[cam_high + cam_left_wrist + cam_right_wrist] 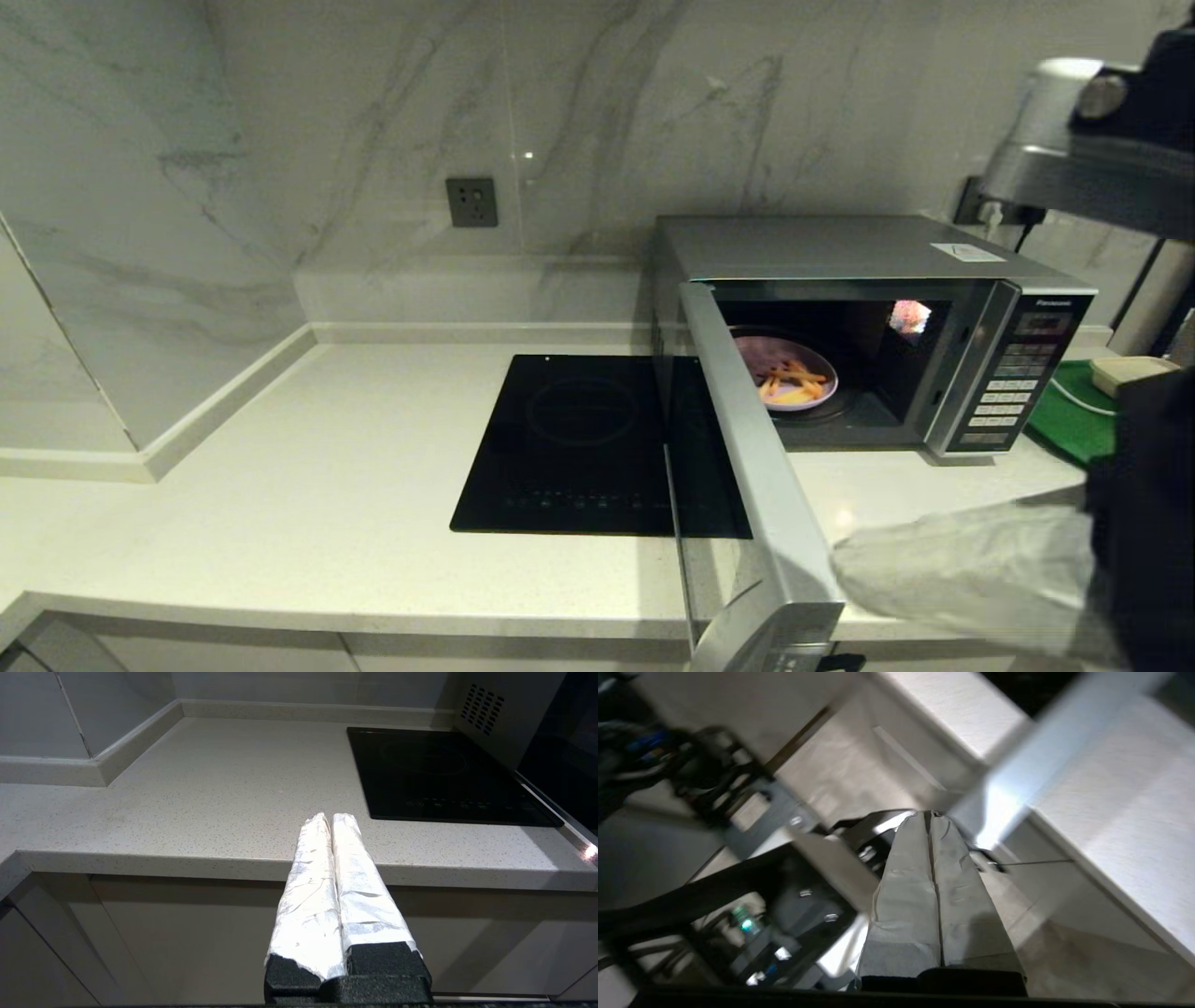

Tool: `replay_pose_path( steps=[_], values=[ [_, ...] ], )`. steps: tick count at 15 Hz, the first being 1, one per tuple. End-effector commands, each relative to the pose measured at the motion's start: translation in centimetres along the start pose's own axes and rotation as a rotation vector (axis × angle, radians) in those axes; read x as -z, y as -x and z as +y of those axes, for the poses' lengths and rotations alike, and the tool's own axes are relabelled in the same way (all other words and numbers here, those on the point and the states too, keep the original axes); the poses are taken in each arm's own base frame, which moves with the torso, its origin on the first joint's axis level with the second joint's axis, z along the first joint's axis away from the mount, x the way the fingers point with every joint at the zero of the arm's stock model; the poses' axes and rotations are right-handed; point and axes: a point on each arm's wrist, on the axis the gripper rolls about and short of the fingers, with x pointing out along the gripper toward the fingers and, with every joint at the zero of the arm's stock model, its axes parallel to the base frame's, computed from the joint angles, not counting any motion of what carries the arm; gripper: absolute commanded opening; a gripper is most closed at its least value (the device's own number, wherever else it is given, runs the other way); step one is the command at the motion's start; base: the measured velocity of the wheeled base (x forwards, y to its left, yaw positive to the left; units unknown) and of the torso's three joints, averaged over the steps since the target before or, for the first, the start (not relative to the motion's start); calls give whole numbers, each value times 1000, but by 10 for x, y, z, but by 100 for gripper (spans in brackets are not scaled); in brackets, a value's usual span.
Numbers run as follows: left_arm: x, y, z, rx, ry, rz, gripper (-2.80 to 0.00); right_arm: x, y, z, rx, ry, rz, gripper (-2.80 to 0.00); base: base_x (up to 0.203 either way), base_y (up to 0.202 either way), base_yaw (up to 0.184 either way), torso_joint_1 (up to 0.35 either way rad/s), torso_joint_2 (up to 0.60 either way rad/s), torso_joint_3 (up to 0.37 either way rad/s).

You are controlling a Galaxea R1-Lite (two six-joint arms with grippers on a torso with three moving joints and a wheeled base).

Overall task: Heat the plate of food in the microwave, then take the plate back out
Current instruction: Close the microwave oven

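The silver microwave stands on the counter at the right with its door swung wide open toward me. Inside on the turntable sits the pale lavender plate with a few orange-yellow fries. My right gripper is shut and empty, its white-wrapped fingertips right beside the inner face of the door's free end; in the right wrist view the same gripper points at that bright edge. My left gripper is shut and parked low in front of the counter edge, outside the head view.
A flat black induction cooktop lies left of the microwave, partly behind the open door. A green tray sits to the right of the keypad. A wall socket is on the marble backsplash. Bare counter stretches to the left.
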Motion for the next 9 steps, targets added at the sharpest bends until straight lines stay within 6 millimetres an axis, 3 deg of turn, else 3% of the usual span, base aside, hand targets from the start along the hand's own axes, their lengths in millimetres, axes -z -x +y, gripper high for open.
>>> replay_pose_path(
  steps=[1,5,9],
  values=[
    [0,0,0,0,0,0,-280,-1,-22,13,-25,21,57,-280,0,0,0,0,0,0],
    [0,0,0,0,0,0,-280,-2,-43,14,-26,11,118,-280,0,0,0,0,0,0],
    [0,0,0,0,0,0,-280,-12,-72,-9,5,-82,95,-280,0,0,0,0,0,0]
  ],
)
